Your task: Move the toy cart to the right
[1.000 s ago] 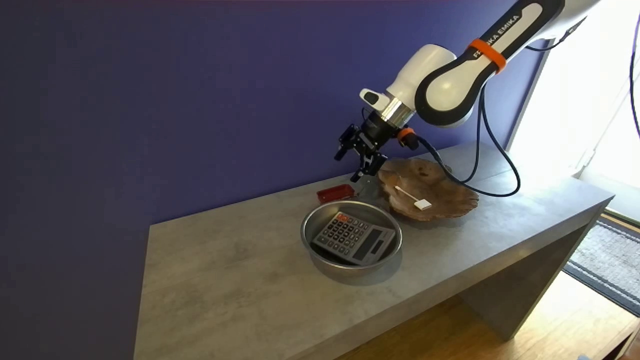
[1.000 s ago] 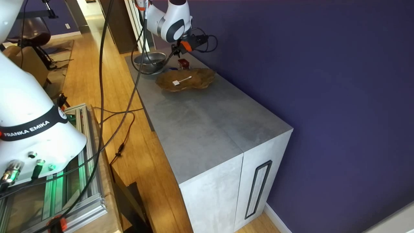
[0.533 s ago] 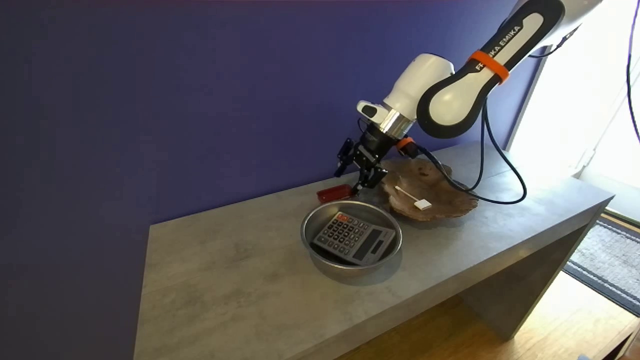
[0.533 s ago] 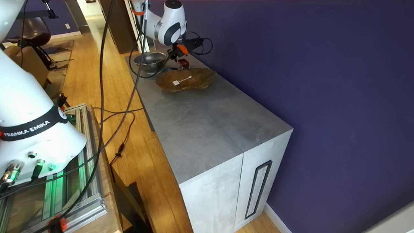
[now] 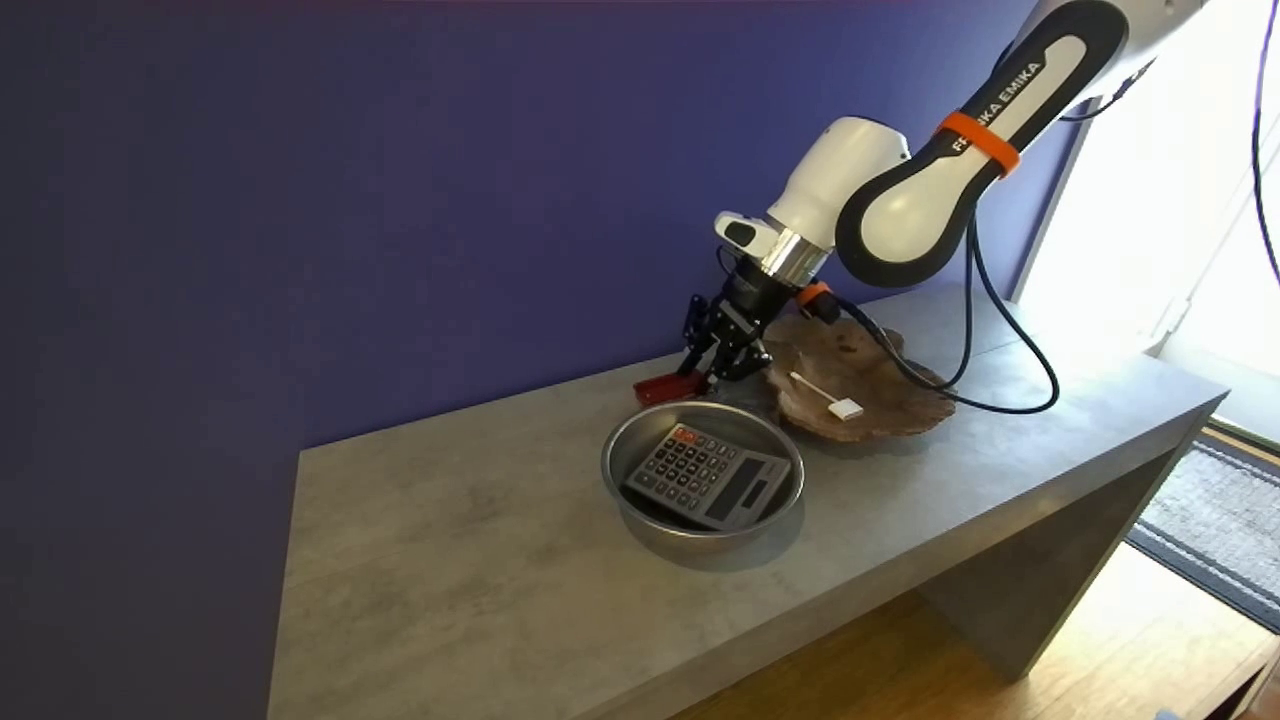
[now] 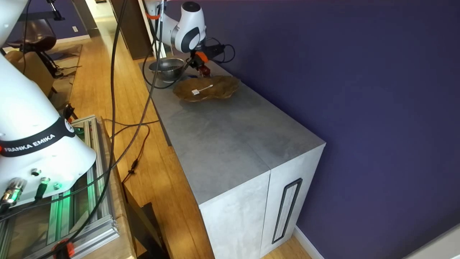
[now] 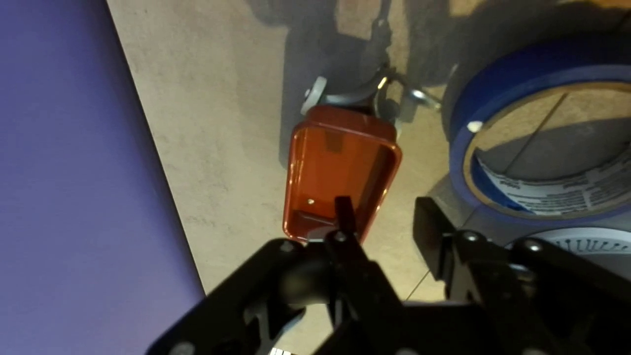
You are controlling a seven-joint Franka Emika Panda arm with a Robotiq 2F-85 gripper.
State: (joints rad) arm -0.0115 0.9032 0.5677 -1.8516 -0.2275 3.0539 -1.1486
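One long grey stone-look table [image 5: 430,560]. One white-and-black jointed robot arm [image 5: 905,218] above it. One brown irregular wooden bowl [image 5: 865,375]. One round silver metal pan [image 5: 695,543], at the bowl's 8 o'clock in an exterior view. One black two-fingered gripper [image 7: 384,212], its fingers apart. One grey rectangular calculator [image 5: 708,477], in the pan. One round blue tape roll [image 7: 532,66]. One small red rectangular toy cart [image 7: 335,162], on the table at the roll's 9 o'clock in your wrist view; one fingertip overlaps it, the other shows outside; touching, you cannot tell. One white square-headed adapter [image 5: 845,408], in the bowl.
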